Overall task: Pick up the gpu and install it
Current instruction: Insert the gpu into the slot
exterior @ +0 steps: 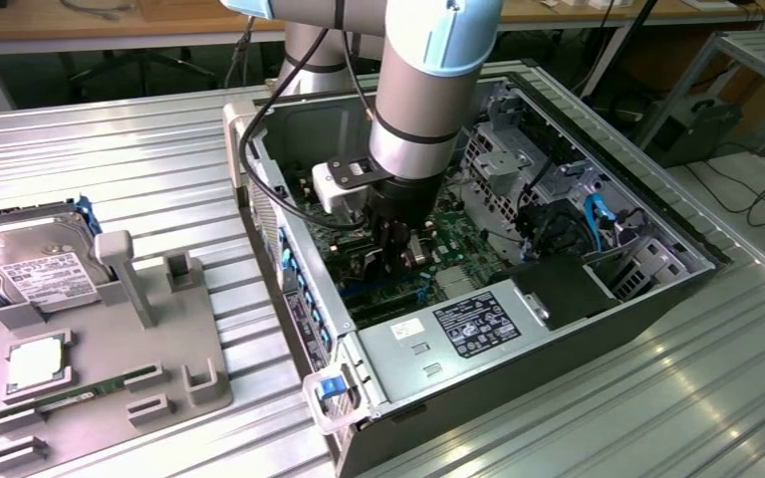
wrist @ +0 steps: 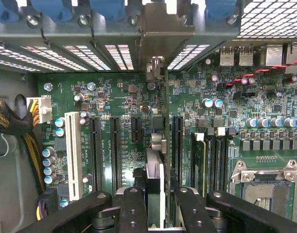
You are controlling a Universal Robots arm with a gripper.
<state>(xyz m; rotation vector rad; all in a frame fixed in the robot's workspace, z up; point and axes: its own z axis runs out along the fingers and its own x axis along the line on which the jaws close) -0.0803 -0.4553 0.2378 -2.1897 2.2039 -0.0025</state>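
The gripper (wrist: pixel 155 206) clamps the gpu (wrist: pixel 154 160) edge-on, held inside the open computer case (exterior: pixel 396 344) over the motherboard (wrist: pixel 114 104). Seating well likely needs the card's edge aligned with its slot and pressed straight down.

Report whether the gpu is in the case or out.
In: the end effector holds the gpu edge-on over the motherboard slots; seating cannot be told.

Ribbed metal table (exterior: pixel 130 159) carrying a PC case and a grey tray.

The open case (exterior: pixel 516 398) lies directly under the gripper (exterior: pixel 402 261); the tray (exterior: pixel 117 349) sits well off to the exterior view's left of it, flat on the ribs.
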